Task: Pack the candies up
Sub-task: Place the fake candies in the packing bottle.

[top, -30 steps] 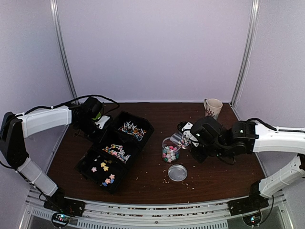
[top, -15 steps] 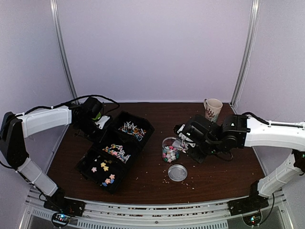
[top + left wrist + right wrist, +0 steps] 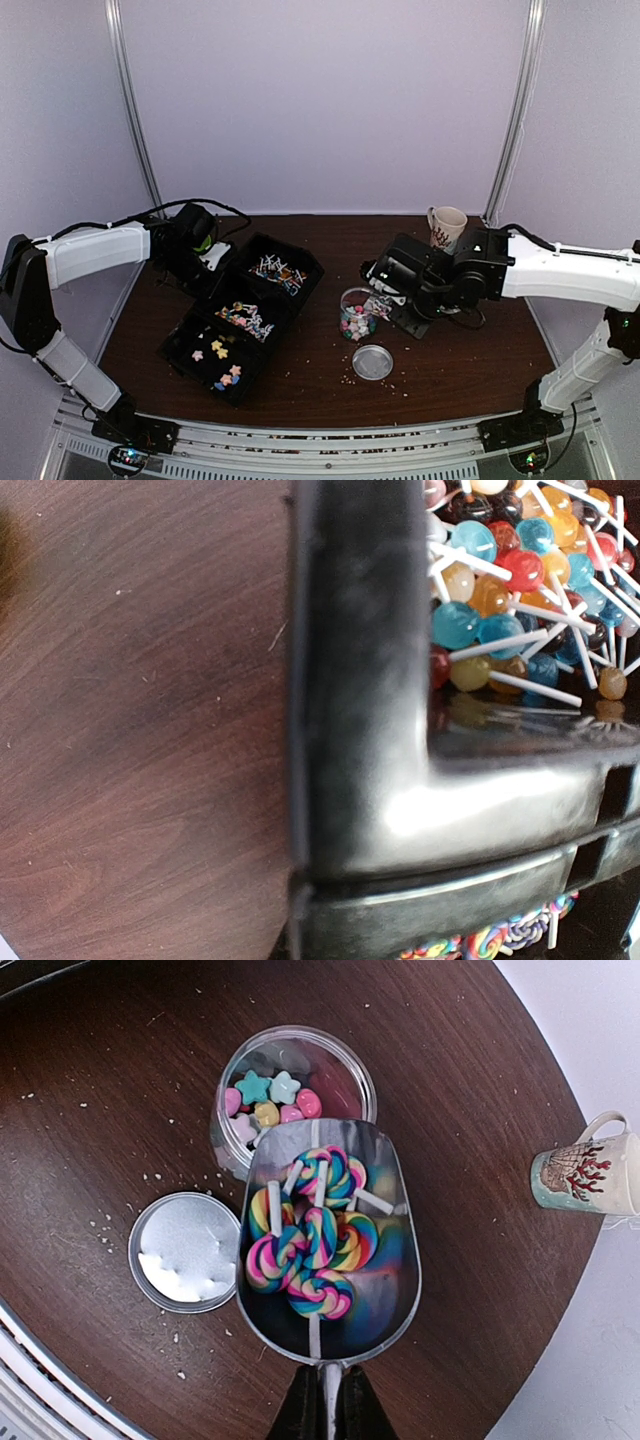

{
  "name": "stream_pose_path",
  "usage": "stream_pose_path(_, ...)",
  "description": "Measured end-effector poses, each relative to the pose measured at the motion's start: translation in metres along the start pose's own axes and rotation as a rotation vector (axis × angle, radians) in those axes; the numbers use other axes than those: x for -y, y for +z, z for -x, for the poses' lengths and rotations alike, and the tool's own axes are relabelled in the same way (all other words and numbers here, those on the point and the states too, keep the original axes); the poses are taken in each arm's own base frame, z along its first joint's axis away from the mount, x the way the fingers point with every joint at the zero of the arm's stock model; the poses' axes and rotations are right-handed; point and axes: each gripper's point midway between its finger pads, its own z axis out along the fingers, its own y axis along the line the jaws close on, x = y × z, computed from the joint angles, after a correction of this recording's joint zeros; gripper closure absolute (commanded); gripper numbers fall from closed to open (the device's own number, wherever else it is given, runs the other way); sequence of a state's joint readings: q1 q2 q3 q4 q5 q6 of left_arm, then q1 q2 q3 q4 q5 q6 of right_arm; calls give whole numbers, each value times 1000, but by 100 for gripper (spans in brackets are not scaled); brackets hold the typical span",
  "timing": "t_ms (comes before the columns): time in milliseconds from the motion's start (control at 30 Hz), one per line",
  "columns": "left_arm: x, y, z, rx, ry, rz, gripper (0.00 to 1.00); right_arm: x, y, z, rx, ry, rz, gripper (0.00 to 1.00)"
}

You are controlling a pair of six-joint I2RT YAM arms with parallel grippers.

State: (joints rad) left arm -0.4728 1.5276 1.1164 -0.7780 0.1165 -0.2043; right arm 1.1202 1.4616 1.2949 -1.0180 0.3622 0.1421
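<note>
My right gripper (image 3: 325,1405) is shut on the handle of a metal scoop (image 3: 395,1290). The scoop holds several rainbow swirl lollipops (image 3: 315,1240), and its tip overlaps the rim of a clear jar (image 3: 345,1050). The jar holds small pastel candies (image 3: 268,1100), stars and hearts. In the top view the scoop (image 3: 380,298) is beside the jar (image 3: 357,315). More small candies (image 3: 220,360) lie in the near compartment of a black tray (image 3: 170,350). My left gripper (image 3: 207,255) is at the middle of the tray's long left side; its fingers are hidden.
The jar's metal lid (image 3: 185,1250) lies open side up beside the jar, with pale crumbs around it. A patterned mug (image 3: 446,225) stands at the back right. The tray wall (image 3: 350,730) runs down the middle of the left wrist view, with round lollipops (image 3: 510,570) behind it.
My right arm has shifted left and a little farther back, keeping the scoop at the jar. The left arm has not moved.
</note>
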Motion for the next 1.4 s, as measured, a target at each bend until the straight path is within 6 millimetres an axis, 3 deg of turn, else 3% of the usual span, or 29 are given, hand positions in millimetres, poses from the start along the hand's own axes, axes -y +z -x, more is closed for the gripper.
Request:
stream_pose_path(633,0,0,0,0,0,0,100,1,0,3,-101,-70,-19,100)
stream_pose_path(1000,0,0,0,0,0,0,100,11,-4,3,-146,-133,-75,100)
stream_pose_path(1400,4,0,0,2,-4,-30,100,17,-15,21,-95,-152,-80,100)
